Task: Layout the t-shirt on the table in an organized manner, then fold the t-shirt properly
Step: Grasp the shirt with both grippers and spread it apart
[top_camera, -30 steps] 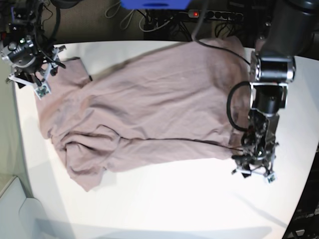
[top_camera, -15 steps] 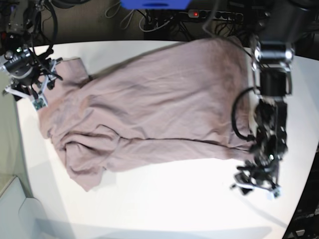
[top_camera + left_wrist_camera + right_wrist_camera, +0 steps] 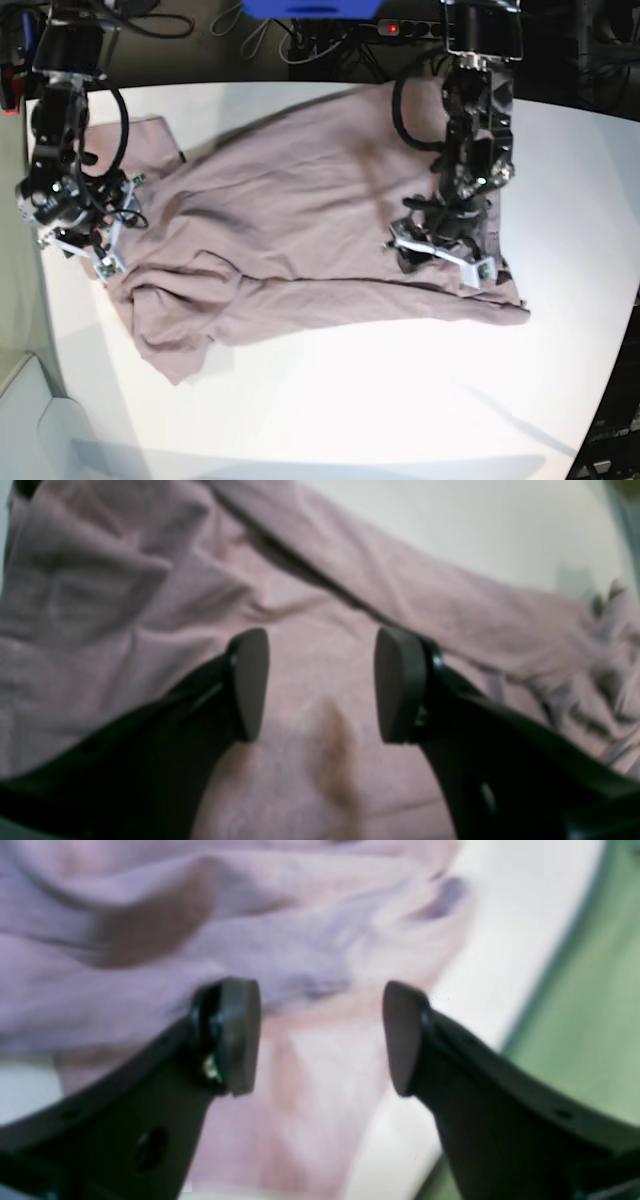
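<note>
Shirt (image 3: 320,220) lies roughly spread on surface (image 3: 400,400), sleeve end bunched; folding not started. Left gripper (image 3: 320,680) and right gripper (image 3: 320,1035): jaws apart, holding nothing.

Power strip (image 3: 425,30), cables behind; green floor (image 3: 590,1005).

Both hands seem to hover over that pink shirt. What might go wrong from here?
The t-shirt lies rumpled, with a bunched sleeve area near the right hand; a pinch there might catch several layers at once. The left hand hangs open toward the other end of the cloth, so closing there may raise a new wrinkle. The shirt also lies near the table edge by the right hand and might slip off.
</note>
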Tool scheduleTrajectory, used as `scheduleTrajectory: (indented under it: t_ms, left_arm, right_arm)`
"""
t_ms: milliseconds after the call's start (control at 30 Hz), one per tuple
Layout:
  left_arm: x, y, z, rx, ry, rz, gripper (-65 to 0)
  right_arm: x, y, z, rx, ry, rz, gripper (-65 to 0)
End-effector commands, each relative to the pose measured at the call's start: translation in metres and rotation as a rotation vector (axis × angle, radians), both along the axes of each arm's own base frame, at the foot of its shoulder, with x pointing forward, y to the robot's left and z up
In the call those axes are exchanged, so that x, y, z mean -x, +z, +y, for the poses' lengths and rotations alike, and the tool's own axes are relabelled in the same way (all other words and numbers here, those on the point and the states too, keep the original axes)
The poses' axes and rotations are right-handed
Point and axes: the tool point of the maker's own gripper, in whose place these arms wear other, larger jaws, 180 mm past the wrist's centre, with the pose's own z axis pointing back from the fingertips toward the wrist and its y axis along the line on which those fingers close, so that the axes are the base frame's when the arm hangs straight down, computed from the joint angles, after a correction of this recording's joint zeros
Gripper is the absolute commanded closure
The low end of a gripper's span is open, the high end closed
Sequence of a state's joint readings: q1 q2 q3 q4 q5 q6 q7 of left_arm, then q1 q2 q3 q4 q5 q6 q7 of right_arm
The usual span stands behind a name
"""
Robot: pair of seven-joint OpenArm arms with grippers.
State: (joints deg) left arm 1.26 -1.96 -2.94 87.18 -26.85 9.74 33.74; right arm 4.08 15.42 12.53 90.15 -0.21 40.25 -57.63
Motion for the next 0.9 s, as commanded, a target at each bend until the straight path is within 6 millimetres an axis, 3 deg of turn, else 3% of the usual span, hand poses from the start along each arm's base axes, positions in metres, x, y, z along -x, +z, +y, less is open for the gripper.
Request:
scheduleTrajectory:
  t_ms: [0, 100, 167, 467, 667, 867]
  left_arm:
    - [0.0, -0.001, 0.001, -0.005, -0.008, -0.006, -33.3]
    - [0.013, -0.027, 0.011, -0.032, -0.008, 0.065, -33.3]
    - [0.017, -0.036, 0.024, -0.062, -0.006, 0.093, -33.3]
    - [0.005, -0.027, 0.095, -0.185, 0.053, 0.081, -33.3]
    - [-0.02, 0.006, 0.138, -0.214, 0.141, 0.01, -33.3]
    - [-0.039, 0.03, 0.154, -0.241, 0.156, -0.043, -33.3]
  right_arm:
    - [-0.011, 0.008, -0.004, -0.003, -0.004, -0.035, -38.9]
    - [-0.01, -0.006, 0.005, -0.06, 0.002, -0.039, -38.9]
    - [0.001, -0.016, 0.009, -0.075, 0.01, -0.028, -38.9]
    - [0.057, -0.05, 0.024, -0.08, 0.057, 0.084, -38.9]
    - [0.096, -0.031, 0.059, -0.057, 0.188, 0.061, -38.9]
    - [0.111, 0.004, 0.096, -0.059, 0.307, -0.013, -39.0]
